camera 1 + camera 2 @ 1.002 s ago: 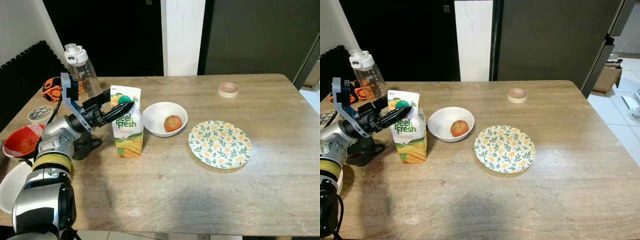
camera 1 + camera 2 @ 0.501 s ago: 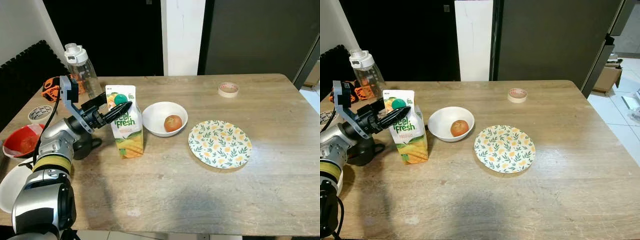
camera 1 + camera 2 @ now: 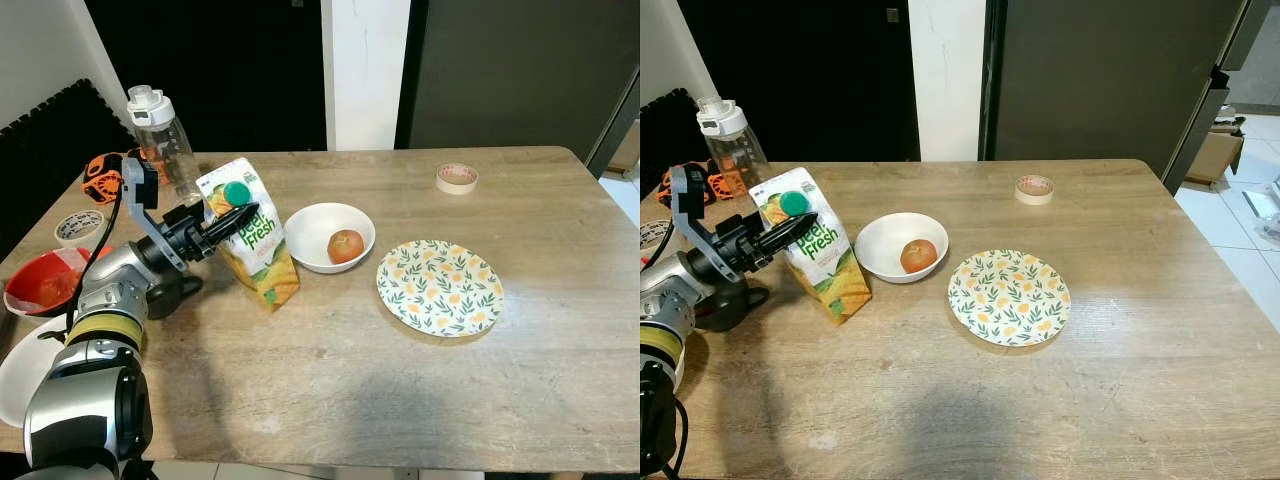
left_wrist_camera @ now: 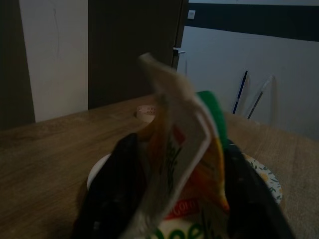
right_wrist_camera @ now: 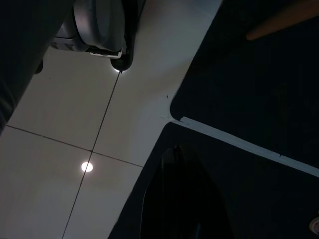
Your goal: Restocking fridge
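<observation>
On the counter (image 3: 330, 390), the left end effector (image 3: 235, 217), clamped on the juice carton (image 3: 250, 240), now tips it leftward off upright, starting its lift.

— What's different from a second ago?
— The juice carton (image 3: 250, 230) stood upright; now it leans toward the upper left of the frame, its top pulled over by the left gripper (image 3: 222, 219) clamped on it.
</observation>
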Available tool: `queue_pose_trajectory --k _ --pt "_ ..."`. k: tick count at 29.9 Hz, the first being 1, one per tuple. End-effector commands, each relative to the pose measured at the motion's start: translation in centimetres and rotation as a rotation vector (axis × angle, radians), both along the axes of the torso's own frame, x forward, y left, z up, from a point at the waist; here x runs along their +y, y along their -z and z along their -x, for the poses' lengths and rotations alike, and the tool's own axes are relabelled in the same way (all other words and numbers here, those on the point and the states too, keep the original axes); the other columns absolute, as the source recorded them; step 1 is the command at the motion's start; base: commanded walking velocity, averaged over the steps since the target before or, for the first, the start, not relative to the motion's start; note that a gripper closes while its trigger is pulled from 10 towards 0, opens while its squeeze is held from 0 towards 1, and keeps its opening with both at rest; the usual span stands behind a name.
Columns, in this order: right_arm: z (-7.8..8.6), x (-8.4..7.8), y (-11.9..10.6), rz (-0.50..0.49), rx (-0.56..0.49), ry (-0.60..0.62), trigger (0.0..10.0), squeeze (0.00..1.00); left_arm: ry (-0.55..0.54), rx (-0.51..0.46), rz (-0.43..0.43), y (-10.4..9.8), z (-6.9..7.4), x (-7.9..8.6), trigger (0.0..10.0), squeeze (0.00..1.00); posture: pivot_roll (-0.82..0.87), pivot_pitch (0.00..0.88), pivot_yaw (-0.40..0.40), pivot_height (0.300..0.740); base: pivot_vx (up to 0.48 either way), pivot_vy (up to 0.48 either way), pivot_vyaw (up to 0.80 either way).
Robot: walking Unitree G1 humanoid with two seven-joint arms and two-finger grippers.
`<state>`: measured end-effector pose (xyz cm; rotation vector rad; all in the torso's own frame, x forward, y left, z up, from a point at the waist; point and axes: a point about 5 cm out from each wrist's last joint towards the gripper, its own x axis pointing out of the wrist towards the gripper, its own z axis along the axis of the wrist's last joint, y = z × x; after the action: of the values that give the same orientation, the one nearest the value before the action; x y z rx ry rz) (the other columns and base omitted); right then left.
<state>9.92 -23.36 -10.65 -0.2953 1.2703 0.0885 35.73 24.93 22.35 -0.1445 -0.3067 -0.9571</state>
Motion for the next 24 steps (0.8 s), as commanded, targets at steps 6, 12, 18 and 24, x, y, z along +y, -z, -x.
queue_pose_trajectory --k 6,12,18,24 --pt "0.3 0.2 0.1 -0.002 0.006 0.004 10.0 0.0 -0.015 0.009 0.01 0.1 0.2 0.7 0.0 0.0 -0.18 0.125 0.049 0.74 0.0 0.0 0.0" --pt "0.0 0.3 0.1 -0.004 0.002 0.005 10.0 0.0 -0.021 -0.002 0.036 0.0 0.2 0.8 0.0 0.0 -0.18 0.118 0.05 0.74 0.0 0.0 0.0" --pt "-0.4 0.5 0.0 -0.009 -0.005 0.001 10.0 0.0 0.04 -0.053 0.147 -0.6 0.9 1.4 0.0 0.0 -0.17 0.102 0.049 0.74 0.0 0.0 0.0" --pt "-0.7 0.6 0.0 -0.01 -0.009 -0.003 10.0 0.0 0.128 -0.082 0.19 -0.9 1.7 1.5 0.0 0.0 -0.16 0.091 0.048 0.74 0.0 0.0 0.0"
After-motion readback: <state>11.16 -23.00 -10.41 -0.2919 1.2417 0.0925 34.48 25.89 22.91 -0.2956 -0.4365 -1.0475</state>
